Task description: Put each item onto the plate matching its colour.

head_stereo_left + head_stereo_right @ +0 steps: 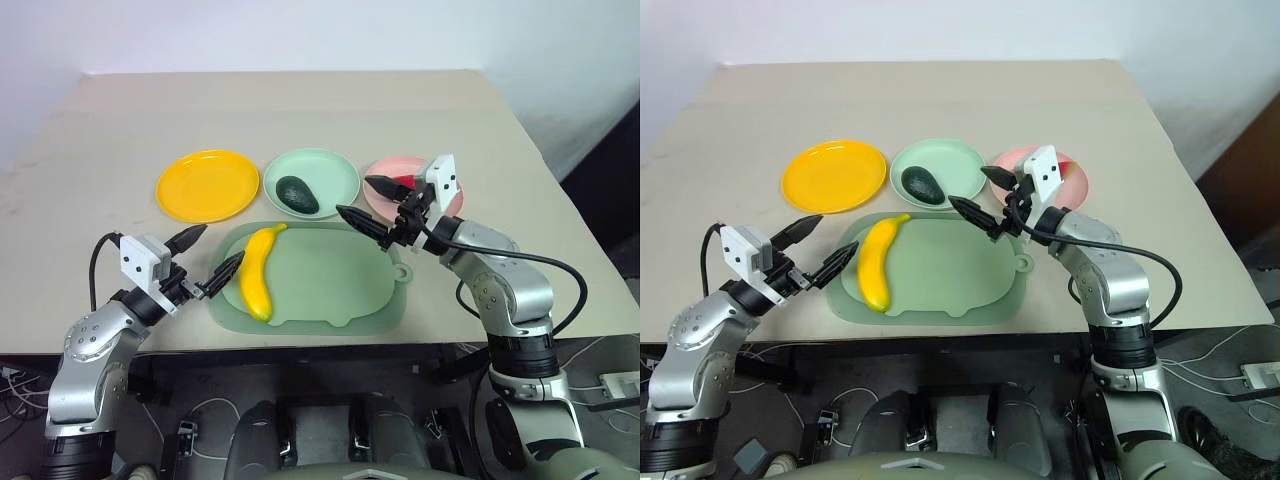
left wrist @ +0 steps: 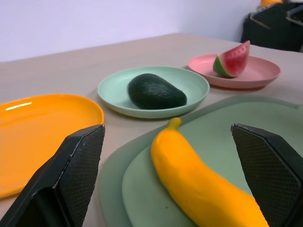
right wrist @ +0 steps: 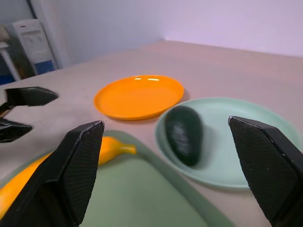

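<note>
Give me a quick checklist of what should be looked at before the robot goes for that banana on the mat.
1. Dark green oval toy avocado on pale mint green plastic plate: ok.
2. Red toy watermelon wedge on pink plastic plate: ok.
3. Long curved yellow toy banana on its plate: not ok, it lies on the large pale green mat.
4. Round orange-yellow plastic plate free to receive it: ok.
5. Left gripper open beside the banana: ok.
6. Right gripper open, holding nothing: ok.
</note>
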